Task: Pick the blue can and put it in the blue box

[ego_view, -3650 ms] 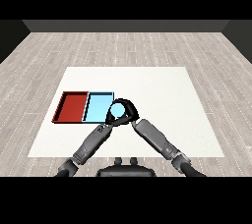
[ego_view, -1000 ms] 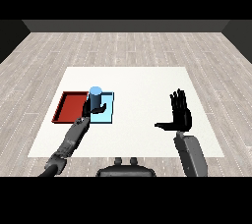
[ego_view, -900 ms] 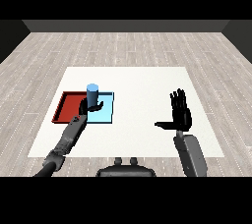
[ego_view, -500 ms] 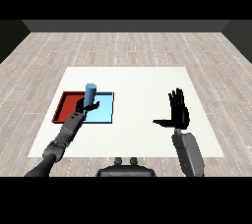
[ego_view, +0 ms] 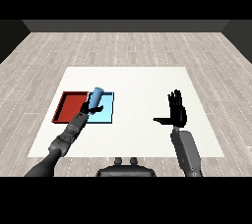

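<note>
Head view. We see the left hand (ego_view: 88,111) curled round the blue can (ego_view: 95,98), holding it over the light blue tray (ego_view: 107,115), close to the edge that tray shares with the red tray (ego_view: 68,106). The can is not upright: its long axis leans, top end tipped up and toward the right of the view, lower end in the hand's grasp (whether its base touches the tray floor we cannot tell from this angle). The relation the coming move turns on, as we judge it, is vertical: the can lies directly above the blue tray's left part, so the hand needs only to lower and right it, keeping clear of the shared wall on the left. The right hand (ego_view: 176,114) stands well apart over the white table (ego_view: 142,80), fingers straight and raised, thumb out to the side, holding nothing; the left hand is plainly the nearer one to both trays
</note>
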